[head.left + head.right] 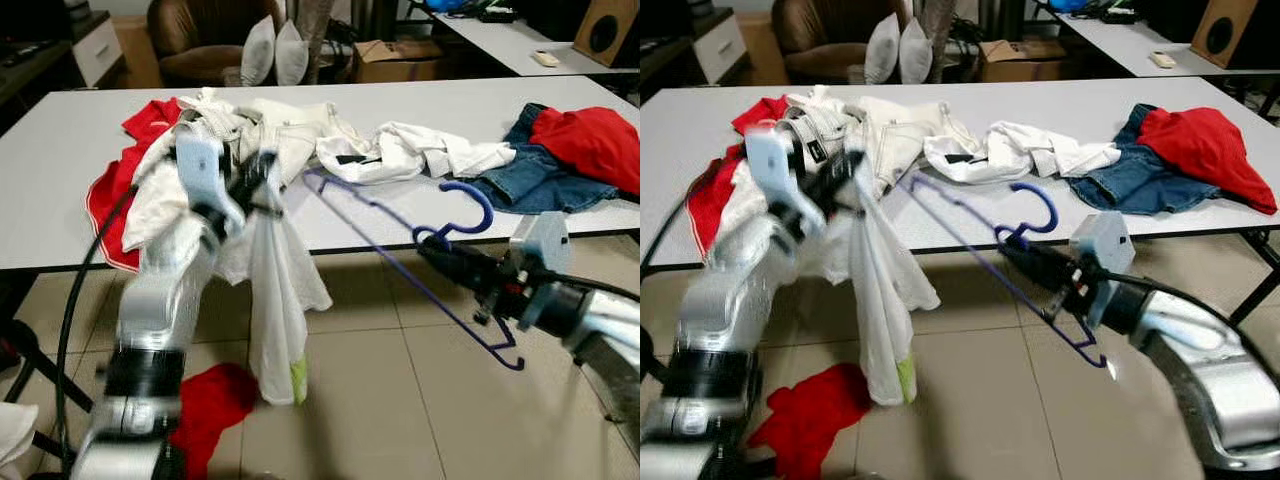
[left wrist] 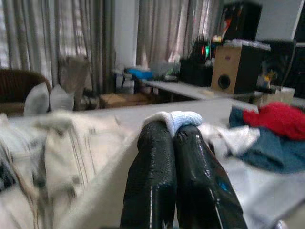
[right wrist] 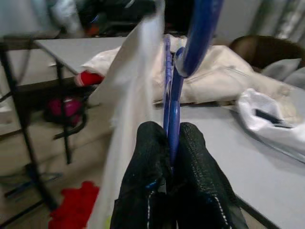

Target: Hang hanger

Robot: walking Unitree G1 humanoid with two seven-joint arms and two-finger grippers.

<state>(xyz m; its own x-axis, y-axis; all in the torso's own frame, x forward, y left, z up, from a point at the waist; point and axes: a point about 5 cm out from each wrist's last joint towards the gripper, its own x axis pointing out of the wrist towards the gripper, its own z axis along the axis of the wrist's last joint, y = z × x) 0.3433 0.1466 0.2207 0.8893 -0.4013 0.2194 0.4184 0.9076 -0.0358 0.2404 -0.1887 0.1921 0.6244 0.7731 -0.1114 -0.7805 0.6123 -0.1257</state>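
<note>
A blue wire hanger is held in front of the white table, its hook pointing up. My right gripper is shut on the blue hanger just below the hook, as seen in the right wrist view. My left gripper is shut on a white garment that hangs down off the table's front edge toward the floor. White cloth pokes out between the left fingertips. The hanger's far shoulder reaches toward that garment.
A heap of white clothes, red cloth, blue jeans and a red garment lie on the table. A red cloth lies on the tiled floor. An armchair with cushions and a second table stand behind.
</note>
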